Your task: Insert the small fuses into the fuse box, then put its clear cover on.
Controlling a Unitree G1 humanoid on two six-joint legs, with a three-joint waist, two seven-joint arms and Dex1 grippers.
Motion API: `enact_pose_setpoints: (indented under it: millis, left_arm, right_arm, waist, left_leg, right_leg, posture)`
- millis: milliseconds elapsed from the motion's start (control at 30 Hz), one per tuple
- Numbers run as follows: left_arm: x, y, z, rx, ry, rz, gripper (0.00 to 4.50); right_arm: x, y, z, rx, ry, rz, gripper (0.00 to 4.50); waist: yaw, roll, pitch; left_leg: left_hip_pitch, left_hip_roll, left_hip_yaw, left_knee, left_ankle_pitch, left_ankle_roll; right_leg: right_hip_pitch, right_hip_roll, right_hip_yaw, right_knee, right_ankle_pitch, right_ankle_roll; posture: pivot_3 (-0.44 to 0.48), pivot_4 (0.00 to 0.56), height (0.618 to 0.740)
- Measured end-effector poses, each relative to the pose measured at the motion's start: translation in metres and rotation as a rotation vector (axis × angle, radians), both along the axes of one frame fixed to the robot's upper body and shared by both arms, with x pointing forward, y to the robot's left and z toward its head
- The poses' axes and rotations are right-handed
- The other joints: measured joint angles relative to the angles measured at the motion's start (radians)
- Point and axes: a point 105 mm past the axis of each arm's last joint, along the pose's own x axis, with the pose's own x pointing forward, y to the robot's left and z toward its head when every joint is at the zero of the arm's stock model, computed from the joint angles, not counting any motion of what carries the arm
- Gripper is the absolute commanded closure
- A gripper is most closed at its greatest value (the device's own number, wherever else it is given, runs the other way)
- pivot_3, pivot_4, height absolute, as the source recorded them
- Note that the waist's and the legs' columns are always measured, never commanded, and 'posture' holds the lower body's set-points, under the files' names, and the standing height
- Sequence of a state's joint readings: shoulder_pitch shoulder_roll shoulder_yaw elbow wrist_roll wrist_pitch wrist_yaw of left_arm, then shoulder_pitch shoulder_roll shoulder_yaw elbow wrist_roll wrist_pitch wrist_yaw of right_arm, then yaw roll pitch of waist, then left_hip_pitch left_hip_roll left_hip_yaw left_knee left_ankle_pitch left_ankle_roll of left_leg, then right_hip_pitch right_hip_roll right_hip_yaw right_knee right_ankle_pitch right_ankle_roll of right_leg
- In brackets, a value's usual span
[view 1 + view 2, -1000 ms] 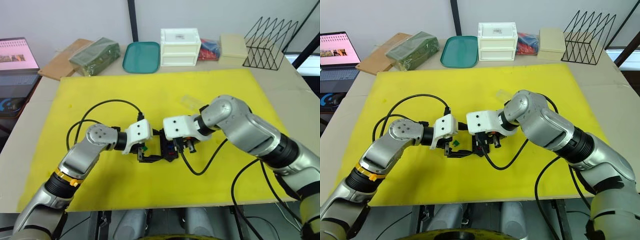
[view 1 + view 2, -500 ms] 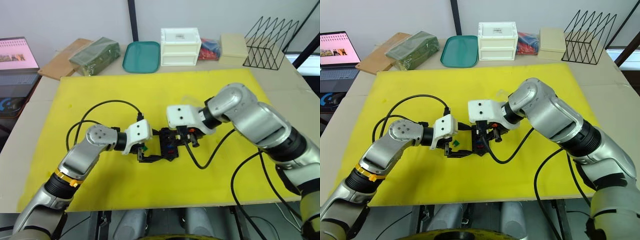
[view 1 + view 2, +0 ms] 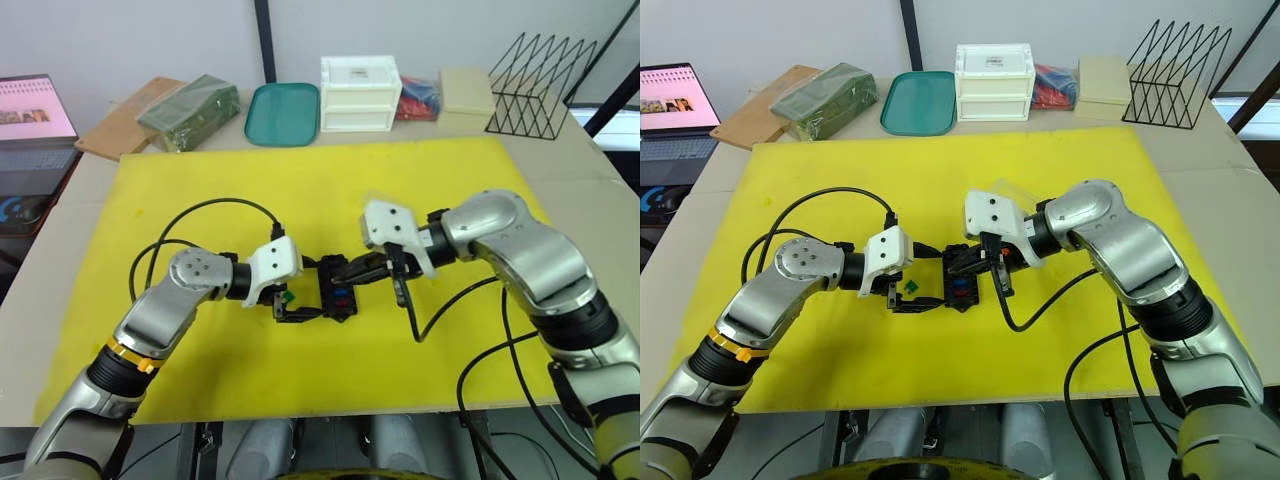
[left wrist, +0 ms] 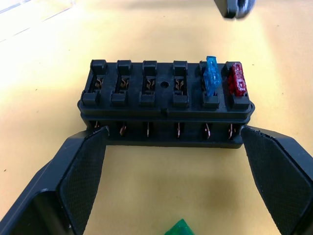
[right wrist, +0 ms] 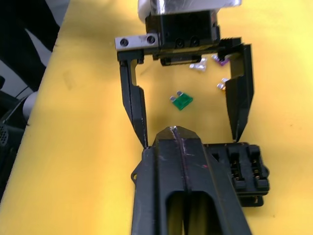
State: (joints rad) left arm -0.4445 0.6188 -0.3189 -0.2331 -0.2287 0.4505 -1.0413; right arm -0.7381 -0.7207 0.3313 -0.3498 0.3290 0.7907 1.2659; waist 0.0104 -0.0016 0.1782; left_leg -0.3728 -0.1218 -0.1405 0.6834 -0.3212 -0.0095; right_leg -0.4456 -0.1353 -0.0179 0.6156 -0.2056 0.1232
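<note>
two fuses [image 4: 223, 79] seated, four slots empty

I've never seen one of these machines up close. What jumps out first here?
In the middle of the bright yellow mat, two silver arms meet over a small black plastic fuse box. The left gripper brackets the box with open fingers, the shut right gripper poised over it. A blue fuse and a red fuse sit at one end.

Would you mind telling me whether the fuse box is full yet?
Not full. The fuse box holds two fuses, a blue fuse and a red fuse, at one end; four slots are empty.
</note>
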Motion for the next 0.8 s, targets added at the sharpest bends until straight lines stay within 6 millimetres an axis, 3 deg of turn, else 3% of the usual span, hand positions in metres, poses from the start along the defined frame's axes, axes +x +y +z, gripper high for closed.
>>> enact_pose_setpoints:
  millis: [133,367,800]
  left_arm:
    - [0.0,0.0,0.0,0.001,0.001,0.001,0.0]
    - [0.0,0.001,-0.001,0.0,0.002,0.001,0.0]
    - [0.0,0.001,0.0,0.0,0.0,-0.001,0.0]
  right_arm:
    - [-0.004,-0.002,-0.014,0.0,0.021,0.012,4.45]
    - [0.009,-0.004,-0.022,0.014,-0.022,-0.031,4.45]
    - [0.006,-0.005,-0.034,0.007,0.002,-0.005,4.45]
  waist:
    - [0.001,0.0,0.0]
    - [0.0,0.0,0.0]
    - [0.0,0.0,0.0]
  left_leg:
    - [0.0,0.0,0.0,0.0,0.0,0.0]
    - [0.0,0.0,0.0,0.0,0.0,0.0]
    - [0.0,0.0,0.0,0.0,0.0,0.0]
  right_leg:
    - [0.0,0.0,0.0,0.0,0.0,0.0]
    - [0.0,0.0,0.0,0.0,0.0,0.0]
    - [0.0,0.0,0.0,0.0,0.0,0.0]
  posture:
    - [0.0,0.15,0.74]
    - [0.0,0.15,0.74]
    - [0.0,0.15,0.74]
